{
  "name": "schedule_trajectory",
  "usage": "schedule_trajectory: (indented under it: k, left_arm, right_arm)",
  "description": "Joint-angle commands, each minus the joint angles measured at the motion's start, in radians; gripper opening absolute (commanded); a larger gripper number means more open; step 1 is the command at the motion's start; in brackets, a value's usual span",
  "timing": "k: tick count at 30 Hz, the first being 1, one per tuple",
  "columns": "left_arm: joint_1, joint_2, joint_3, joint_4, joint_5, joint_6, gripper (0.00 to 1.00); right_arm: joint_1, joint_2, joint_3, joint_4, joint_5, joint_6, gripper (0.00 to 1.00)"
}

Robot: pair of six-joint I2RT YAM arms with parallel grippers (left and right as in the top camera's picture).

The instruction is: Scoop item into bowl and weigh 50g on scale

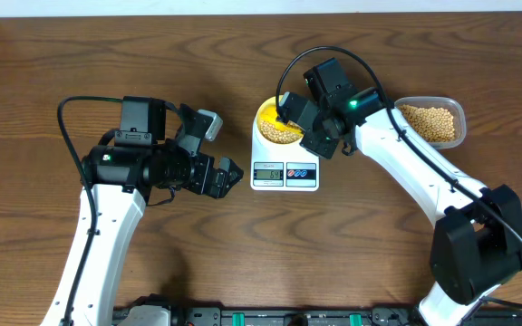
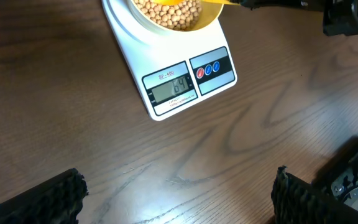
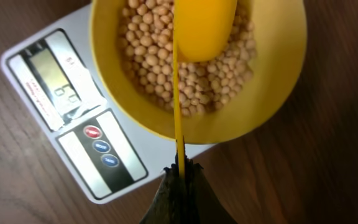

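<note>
The white scale [image 1: 285,172] stands mid-table with the yellow bowl [image 1: 266,118] on its platform. Tan beans [image 3: 160,62] fill the bowl's [image 3: 278,87] bottom. My right gripper [image 3: 180,169] is shut on the thin handle of a bright yellow scoop [image 3: 204,25], whose head hangs over the beans inside the bowl. From above, the right gripper [image 1: 288,110] sits at the bowl's right edge. My left gripper [image 1: 229,174] is open just left of the scale, holding nothing. In the left wrist view the left gripper [image 2: 179,196] hovers over bare wood, the scale [image 2: 179,87] ahead with its display lit.
A clear plastic tub [image 1: 460,113] holding more beans [image 1: 429,122] stands at the right, behind the right arm. Both arm bases sit at the table's front edge. A wall edge runs along the table's far side.
</note>
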Motion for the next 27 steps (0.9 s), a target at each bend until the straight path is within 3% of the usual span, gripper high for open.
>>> schedule_trajectory:
  k: [1,19,27]
  left_arm:
    - [0.005,0.003,-0.005,-0.003,-0.009,0.006,0.98]
    - [0.005,0.003,-0.005,-0.003,-0.009,0.006,0.98]
    - [0.005,0.003,-0.005,-0.003,-0.009,0.006,0.98]
  right_arm:
    - [0.004,0.008,0.015,-0.004,-0.050,-0.011,0.01]
    - [-0.063,-0.002,0.032,-0.023,-0.056,0.021,0.01]
    - [-0.123,-0.003,0.091,-0.085,-0.288,0.023,0.01]
